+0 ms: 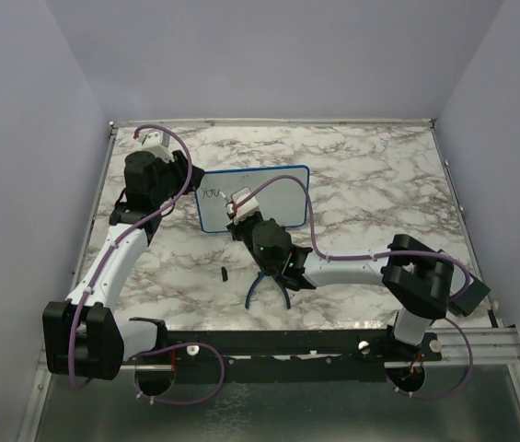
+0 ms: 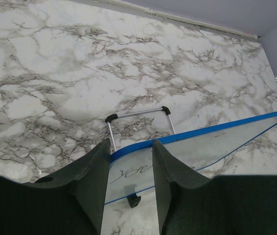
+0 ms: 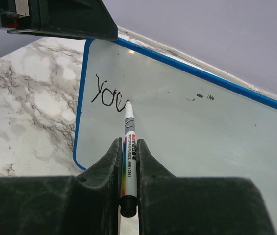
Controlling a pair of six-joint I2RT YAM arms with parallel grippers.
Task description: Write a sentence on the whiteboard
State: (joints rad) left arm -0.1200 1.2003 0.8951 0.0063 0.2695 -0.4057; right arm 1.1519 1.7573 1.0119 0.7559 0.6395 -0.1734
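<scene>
The whiteboard (image 1: 278,189), blue-framed, stands tilted at mid table. The sentence (image 3: 106,95) is thin black writing that reads only "you", at the board's upper left. It also shows in the top view (image 1: 212,194) and the left wrist view (image 2: 128,174). My right gripper (image 3: 128,143) is shut on a white marker (image 3: 130,161) with a rainbow stripe. The marker's tip touches the board just right of the "u". In the top view this gripper (image 1: 241,210) is in front of the board. My left gripper (image 2: 128,154) is partly shut, its fingers astride the board's top left edge (image 2: 202,132).
Blue-handled pliers (image 1: 267,287) lie on the marble table under my right wrist. A small black cap (image 1: 225,273) lies to their left. The board's wire stand (image 2: 138,113) rests behind it. Two small black marks (image 3: 202,97) sit on the board's right half. Walls enclose the table.
</scene>
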